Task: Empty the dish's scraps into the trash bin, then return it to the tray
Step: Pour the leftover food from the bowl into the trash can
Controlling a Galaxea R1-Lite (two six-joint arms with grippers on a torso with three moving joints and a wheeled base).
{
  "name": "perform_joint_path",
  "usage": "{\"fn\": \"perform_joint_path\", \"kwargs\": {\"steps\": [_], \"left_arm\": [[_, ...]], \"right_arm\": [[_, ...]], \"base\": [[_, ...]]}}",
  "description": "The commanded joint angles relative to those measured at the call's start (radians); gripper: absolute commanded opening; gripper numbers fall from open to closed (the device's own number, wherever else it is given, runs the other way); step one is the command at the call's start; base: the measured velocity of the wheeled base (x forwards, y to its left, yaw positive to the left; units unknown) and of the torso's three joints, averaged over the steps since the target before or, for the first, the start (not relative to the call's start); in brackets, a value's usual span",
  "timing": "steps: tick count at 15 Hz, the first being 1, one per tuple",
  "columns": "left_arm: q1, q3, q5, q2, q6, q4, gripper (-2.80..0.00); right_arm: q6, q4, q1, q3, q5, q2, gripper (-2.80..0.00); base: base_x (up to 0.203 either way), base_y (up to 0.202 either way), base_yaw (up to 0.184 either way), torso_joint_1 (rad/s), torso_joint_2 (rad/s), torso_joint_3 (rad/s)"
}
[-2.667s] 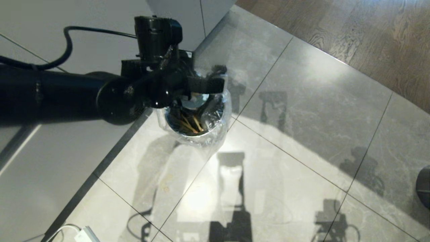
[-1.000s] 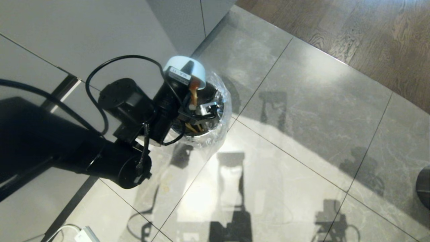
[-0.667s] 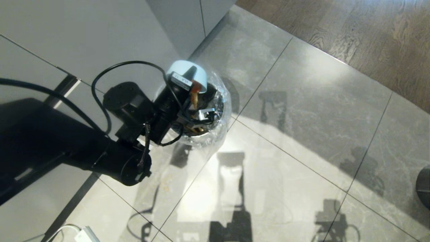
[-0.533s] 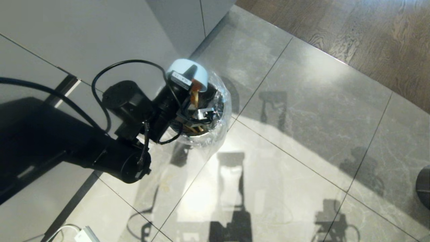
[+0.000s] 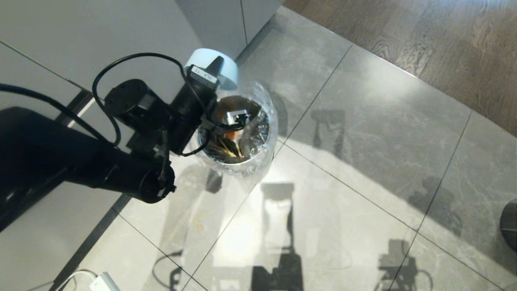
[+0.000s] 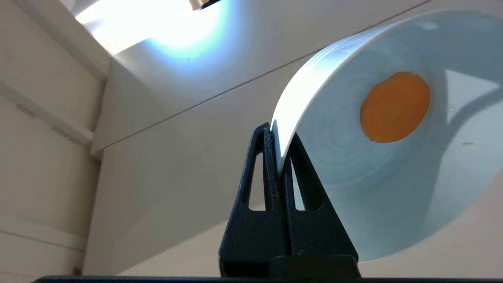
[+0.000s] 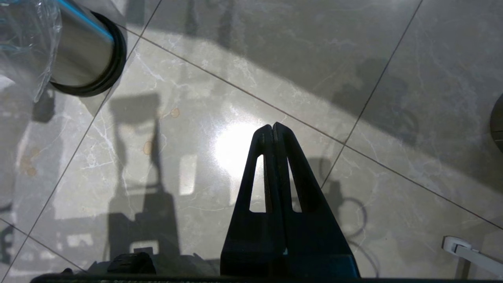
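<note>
1. At 9 o'clock in the head view, pale grey cabinet fronts (image 5: 80, 36) fill the upper left, split by thin dark seams. A dark plinth strip (image 5: 121, 202) runs along their foot where they meet the floor.
2. A white cable and plug (image 5: 101, 281) lie at about 7 o'clock, on the floor by the plinth.
3. The left arm reaches in from 9 o'clock. The left gripper (image 5: 212, 68) is clamped on the rim of the dish (image 5: 220, 66), one finger inside the rim and one outside, as the left wrist view shows (image 6: 277, 133).
4. The dish (image 6: 393, 157) is held tipped, its mouth towards the trash bin. It hangs at the bin's 11 o'clock edge, above the rim. One round orange slice (image 6: 395, 106) clings to its inner wall.
5. The trash bin (image 5: 238, 129) stands on the floor just left of centre, lined with a crinkled clear bag. Yellow and orange scraps (image 5: 230, 143) lie inside it.
6. The floor (image 5: 363, 161) is glossy grey marble-look tile with thin dark grout lines, carrying bright glare and dark shadows.
7. At 1 o'clock the tile gives way to brown wood flooring (image 5: 444, 40).
8. The right gripper (image 7: 273, 127) hangs above the tile with its fingers pressed together, holding nothing.
9. A dark rounded object (image 5: 509, 222) is cut off by the edge at 4 o'clock.
</note>
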Motion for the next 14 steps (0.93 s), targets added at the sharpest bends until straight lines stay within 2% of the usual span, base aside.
{"fn": "perform_joint_path", "kwargs": {"steps": [1,9,12,14], "left_arm": [[0.000,0.015,-0.002,-0.005,0.014,-0.047,-2.80],[-0.024,0.061,0.014,-0.017,0.038,-0.047,-2.80],[-0.033,0.077,0.059,-0.051,0.015,0.080,-2.80],[-0.044,0.069,0.111,-0.089,-0.053,0.197,-2.80]], "right_arm": [[0.001,0.000,0.000,0.000,-0.001,0.000,-2.80],[0.001,0.000,0.000,0.000,0.001,0.000,-2.80],[0.001,0.000,0.000,0.000,0.000,0.000,-2.80],[0.001,0.000,0.000,0.000,0.001,0.000,-2.80]], "base": [[0.000,0.000,0.000,0.000,0.00,0.000],[0.000,0.000,0.000,0.000,0.00,0.000],[0.000,0.000,0.000,0.000,0.00,0.000],[0.000,0.000,0.000,0.000,0.00,0.000]]}}
